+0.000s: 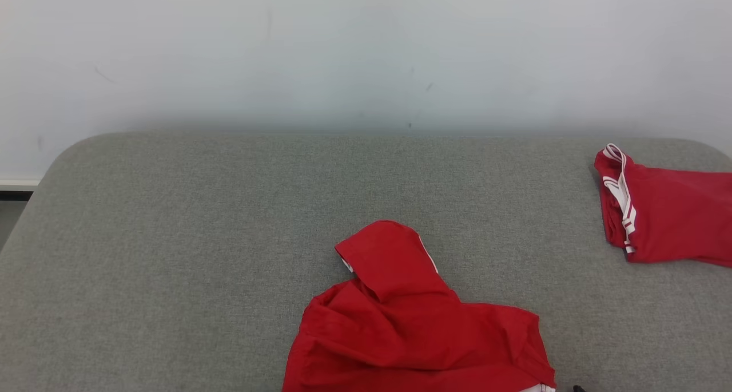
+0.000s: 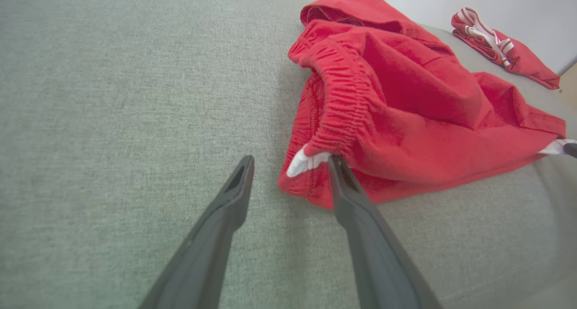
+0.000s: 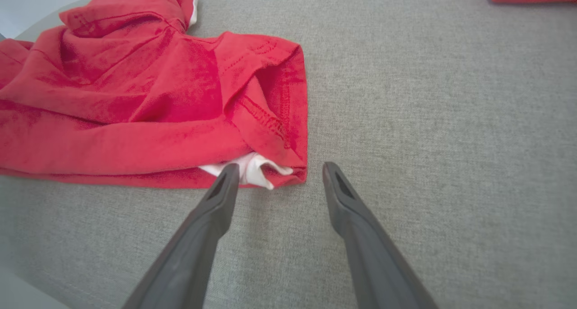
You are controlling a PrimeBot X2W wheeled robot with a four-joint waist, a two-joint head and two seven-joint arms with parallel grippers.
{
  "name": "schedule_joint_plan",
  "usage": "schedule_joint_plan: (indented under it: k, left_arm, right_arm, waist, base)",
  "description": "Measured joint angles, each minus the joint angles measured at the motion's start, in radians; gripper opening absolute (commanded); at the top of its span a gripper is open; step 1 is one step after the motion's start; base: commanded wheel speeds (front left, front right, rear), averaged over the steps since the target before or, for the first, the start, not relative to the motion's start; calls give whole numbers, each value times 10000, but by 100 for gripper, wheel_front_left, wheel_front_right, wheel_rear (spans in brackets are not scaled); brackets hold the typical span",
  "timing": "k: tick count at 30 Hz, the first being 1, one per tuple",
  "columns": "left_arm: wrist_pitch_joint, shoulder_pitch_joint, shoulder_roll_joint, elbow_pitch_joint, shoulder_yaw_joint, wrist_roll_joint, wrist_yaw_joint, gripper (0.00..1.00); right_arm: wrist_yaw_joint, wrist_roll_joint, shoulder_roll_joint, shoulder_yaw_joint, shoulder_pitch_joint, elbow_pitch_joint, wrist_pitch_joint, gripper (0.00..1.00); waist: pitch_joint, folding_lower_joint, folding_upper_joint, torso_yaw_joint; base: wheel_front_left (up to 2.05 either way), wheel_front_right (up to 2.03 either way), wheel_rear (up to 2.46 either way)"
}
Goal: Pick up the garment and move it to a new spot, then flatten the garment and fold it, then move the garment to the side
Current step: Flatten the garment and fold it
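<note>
1. crumpled red garment (image 1: 412, 335), soft cloth with a gathered elastic waistband, heaped at the woven grey pad's (image 1: 171, 237) near middle.
2. left gripper (image 2: 290, 160) and right gripper (image 3: 278, 167): slim dark jaws spread wide, empty, low over the pad.

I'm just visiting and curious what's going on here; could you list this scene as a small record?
Surface: grey padded table
In front: crumpled red garment, white trim
Far right: second red garment, white stripes
Left gripper: open, tips at the elastic waistband
Right gripper: open, tips at a hem corner
Held: nothing
</note>
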Motion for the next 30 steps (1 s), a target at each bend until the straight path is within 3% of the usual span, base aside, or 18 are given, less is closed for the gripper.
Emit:
schedule_joint_plan:
  k: [11,26,28,29,30]
  left_arm:
    - [0,717,242,-539,84,148,0,100]
    - [0,-82,431,-151,-671,240,0,100]
    - [0,-201,431,-13,-805,215,0,100]
    - [-2,-292,420,125,-928,117,0,100]
    - [0,-376,410,257,-1049,8,0,85]
  right_arm:
    - [0,-527,-284,-234,858,-725,-339,100]
    - [0,-788,-140,144,476,-849,69,100]
    - [0,-790,-111,198,354,-717,157,96]
    - [0,-757,-84,251,263,-608,236,49]
    - [0,-738,-73,311,183,-510,251,26]
  waist:
    - [-12,0,0,63]
    - [66,0,1,79]
    - [84,-1,0,80]
    - [108,-1,0,86]
    - [137,0,0,92]
  base:
    - [0,0,0]
    - [0,0,0]
    - [0,0,0]
    - [0,0,0]
    - [0,0,0]
